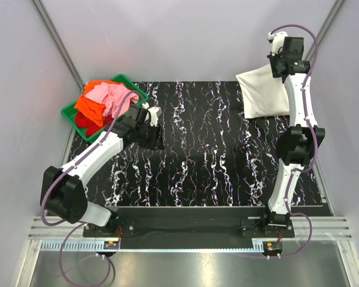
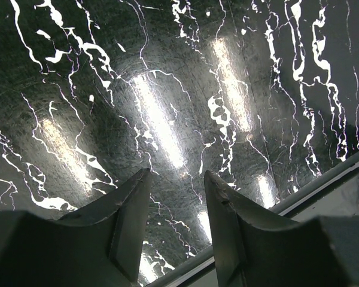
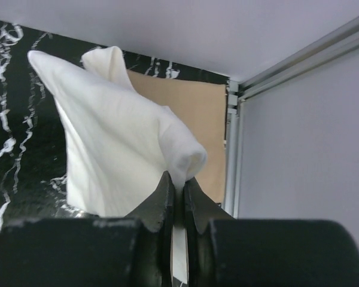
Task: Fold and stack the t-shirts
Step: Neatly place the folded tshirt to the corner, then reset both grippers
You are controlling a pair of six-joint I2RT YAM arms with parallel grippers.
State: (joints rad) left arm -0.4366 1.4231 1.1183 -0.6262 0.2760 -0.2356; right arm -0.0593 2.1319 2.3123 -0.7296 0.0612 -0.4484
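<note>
Top external, one white t-shirt (image 1: 260, 95), one crate (image 1: 69, 112)

Robot lab / test cell: plain pale wall panels (image 1: 185, 36) on alu frame struts (image 1: 57, 42), left arm (image 1: 96, 152) & right arm (image 1: 299, 113) bolted to slotted metal rail (image 1: 191, 236) at desk (image 1: 203, 167) edge, purple cables (image 1: 43, 209) exposed.

The table top (image 2: 167, 119) is black with white veins, glossy enough to mirror lamp streaks. The white t-shirt (image 3: 119, 149) is soft, matt cloth, and the tan t-shirt (image 3: 197, 113) under it is likewise matt. The far-left green crate (image 1: 125, 79) is smooth plastic. The near rail (image 1: 185, 246) is bright metal.
</note>
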